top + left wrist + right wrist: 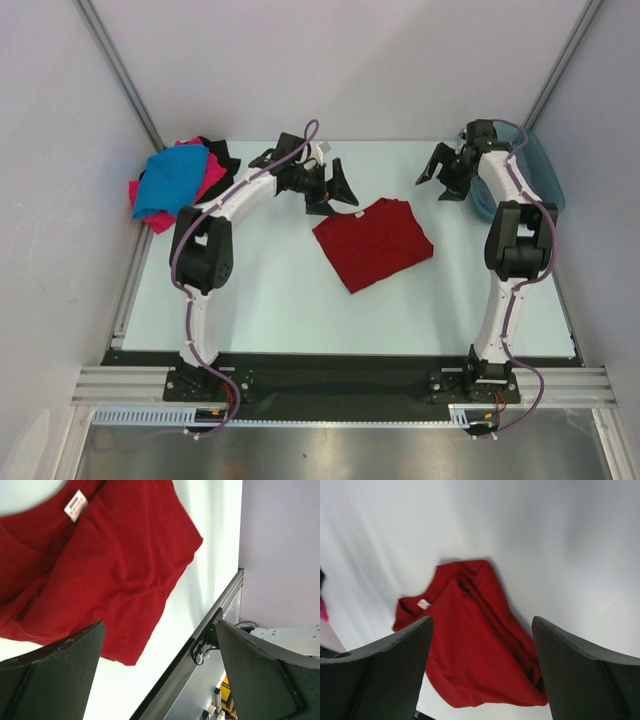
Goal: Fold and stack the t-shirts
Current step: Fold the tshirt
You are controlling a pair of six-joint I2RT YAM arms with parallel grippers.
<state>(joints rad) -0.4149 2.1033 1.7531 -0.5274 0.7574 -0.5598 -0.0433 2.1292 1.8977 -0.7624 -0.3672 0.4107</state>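
A folded dark red t-shirt lies flat in the middle of the table, also in the left wrist view and right wrist view. A heap at the back left holds the bright blue t-shirt, the hot pink one and the black one; the grey one is not in view. My left gripper is open and empty, hovering just behind the red shirt's far left edge. My right gripper is open and empty, raised at the back right.
A teal plastic tub stands at the back right edge beside the right arm. The table's metal rail shows in the left wrist view. Grey walls close in the back and both sides.
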